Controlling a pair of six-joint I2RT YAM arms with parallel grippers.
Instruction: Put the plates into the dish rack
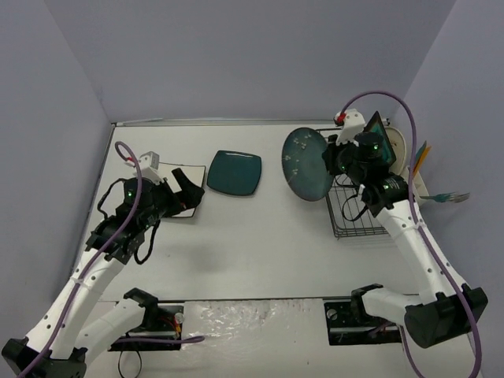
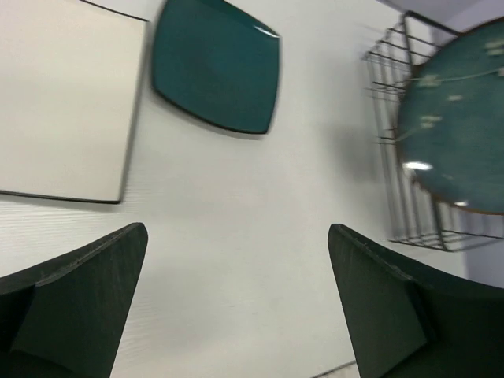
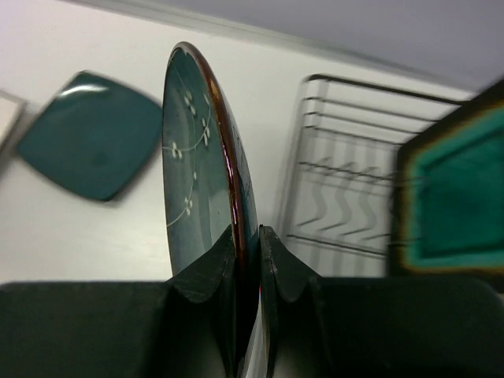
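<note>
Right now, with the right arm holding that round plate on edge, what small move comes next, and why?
Probably ease the round plate sideways over the dish rack. The right gripper is shut on its rim, it stands on edge at the rack's left side, and wires beside the black square plate look free.

Dish rack [image 1: 352, 224]: far half hidden behind right arm [image 1: 409, 228] and round teal plate [image 1: 309, 164]. Cream plate [image 1: 399, 148] at rack's far side, mostly covered, pattern unreadable. Left wrist view: white square plate [image 2: 63, 102], left of rack, cut by frame edge; rack wires blurred. Right wrist view: black-rimmed plate [image 3: 453, 197] by rack, cut off, smeared.
</note>
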